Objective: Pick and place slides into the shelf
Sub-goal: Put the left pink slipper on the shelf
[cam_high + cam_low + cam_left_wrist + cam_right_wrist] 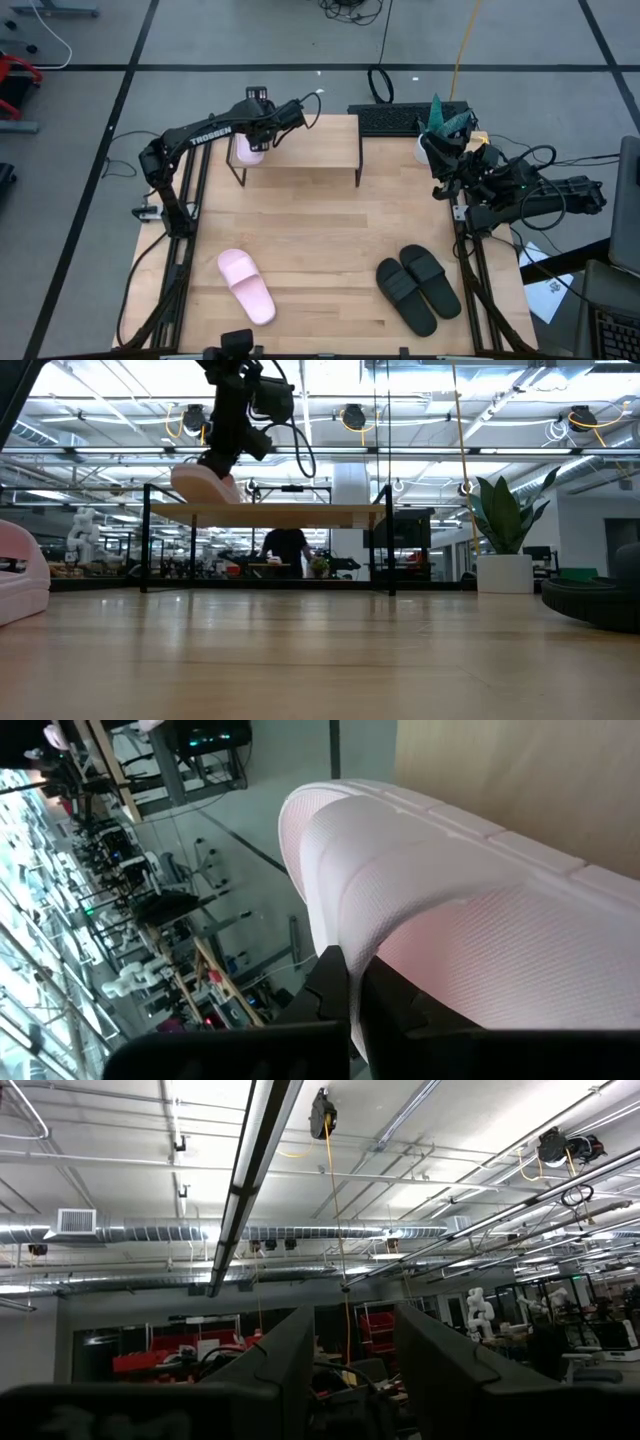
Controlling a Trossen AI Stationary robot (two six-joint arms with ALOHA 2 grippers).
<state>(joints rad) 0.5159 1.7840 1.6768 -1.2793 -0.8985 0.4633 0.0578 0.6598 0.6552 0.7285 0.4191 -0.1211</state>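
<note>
Your left gripper (262, 133) clamps a pink slide (247, 149) at the shelf's (310, 140) left end, upper centre of the high view. The other pink slide (246, 285) lies lower left and the black pair (418, 287) lower right. Your right gripper (440, 160) waits, fingers apart, beside a plant (447, 117).

Looking down on the table (330, 230), the shelf (300, 138) sits at 12 o'clock. One slide (248, 150) is at its left end. Another slide (246, 286) lies at 7 o'clock, and a pair of slides (418, 288) side by side at 5 o'clock.
</note>
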